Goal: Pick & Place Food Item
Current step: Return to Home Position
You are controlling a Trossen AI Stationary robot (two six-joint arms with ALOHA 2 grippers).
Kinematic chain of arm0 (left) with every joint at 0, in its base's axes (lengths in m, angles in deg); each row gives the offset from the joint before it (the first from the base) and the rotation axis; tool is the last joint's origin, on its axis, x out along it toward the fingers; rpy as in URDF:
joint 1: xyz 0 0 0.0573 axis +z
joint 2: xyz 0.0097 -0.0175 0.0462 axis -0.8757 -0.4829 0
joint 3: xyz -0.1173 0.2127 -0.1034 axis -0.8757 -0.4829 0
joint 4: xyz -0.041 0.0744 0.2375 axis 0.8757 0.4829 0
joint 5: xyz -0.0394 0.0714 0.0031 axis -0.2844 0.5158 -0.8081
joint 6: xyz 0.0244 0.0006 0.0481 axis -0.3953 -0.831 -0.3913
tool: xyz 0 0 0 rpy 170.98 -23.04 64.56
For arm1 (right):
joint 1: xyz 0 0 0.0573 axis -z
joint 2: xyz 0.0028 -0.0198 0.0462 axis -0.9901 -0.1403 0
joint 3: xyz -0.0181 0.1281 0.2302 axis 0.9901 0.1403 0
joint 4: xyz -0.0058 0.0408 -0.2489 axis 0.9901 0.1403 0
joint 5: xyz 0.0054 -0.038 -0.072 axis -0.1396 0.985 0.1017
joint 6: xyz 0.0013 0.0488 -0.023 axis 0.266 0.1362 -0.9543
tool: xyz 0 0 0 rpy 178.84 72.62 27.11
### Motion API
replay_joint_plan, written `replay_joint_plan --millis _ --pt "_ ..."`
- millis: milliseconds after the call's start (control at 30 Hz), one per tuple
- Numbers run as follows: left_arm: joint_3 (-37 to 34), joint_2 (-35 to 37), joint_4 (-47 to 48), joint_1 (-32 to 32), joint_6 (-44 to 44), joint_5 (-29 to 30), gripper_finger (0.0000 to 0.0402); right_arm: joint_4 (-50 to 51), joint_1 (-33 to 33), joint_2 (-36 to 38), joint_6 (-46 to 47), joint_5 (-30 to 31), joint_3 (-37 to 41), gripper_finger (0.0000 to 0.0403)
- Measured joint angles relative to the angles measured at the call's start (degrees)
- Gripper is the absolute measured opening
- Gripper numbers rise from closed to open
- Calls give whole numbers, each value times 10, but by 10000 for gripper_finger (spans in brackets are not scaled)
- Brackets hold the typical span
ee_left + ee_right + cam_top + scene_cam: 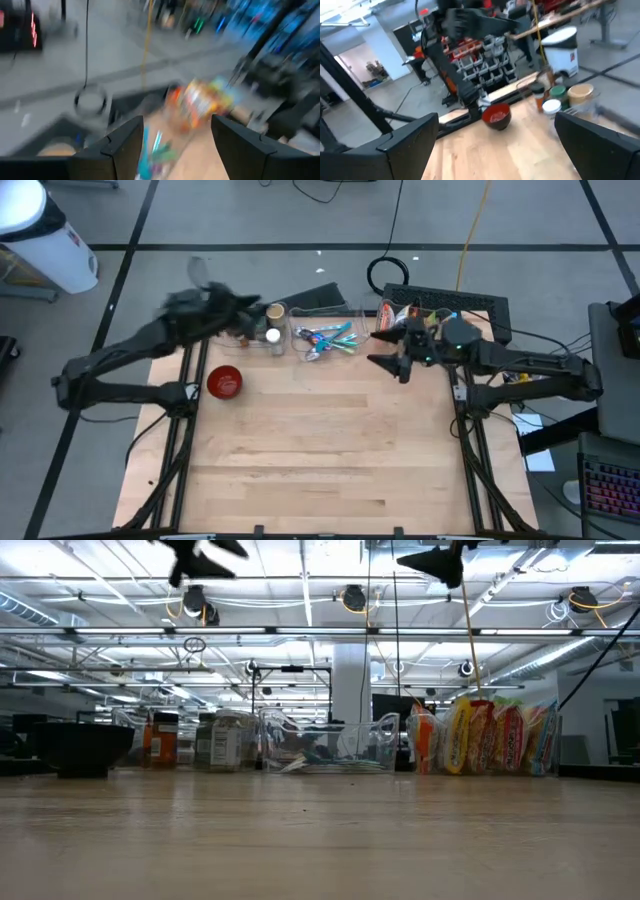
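In the overhead view, we see the left gripper (238, 310) in the upper left of the frame, its fingers spread and empty, just beside the seasoning bottles (268, 325) at the back of the table (320, 450). The right gripper (380, 348) is right of centre, also spread and empty, just below the noodle packs (402, 315).

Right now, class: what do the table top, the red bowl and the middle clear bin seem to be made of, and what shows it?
Table top: pale matt wood; jointed strips with grain show. Red bowl: perhaps plastic or lacquer, smooth red inside; cannot tell which. Middle clear bin: likely hard clear plastic; its contents show through its walls.
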Motion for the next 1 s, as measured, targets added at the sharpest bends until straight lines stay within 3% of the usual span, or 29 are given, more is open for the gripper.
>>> replay_joint_plan --millis 333,467,700,1000 --pt "-17 217 29 0 -88 30 241 103 42 121 -58 89 0 393" --pt "-93 293 9 0 -73 31 241 141 44 161 -77 132 0 393" --pt "-260 419 -128 0 -5 32 241 207 43 197 -67 194 4 393" --pt "-384 492 -158 0 24 78 241 73 43 223 -31 208 141 393"
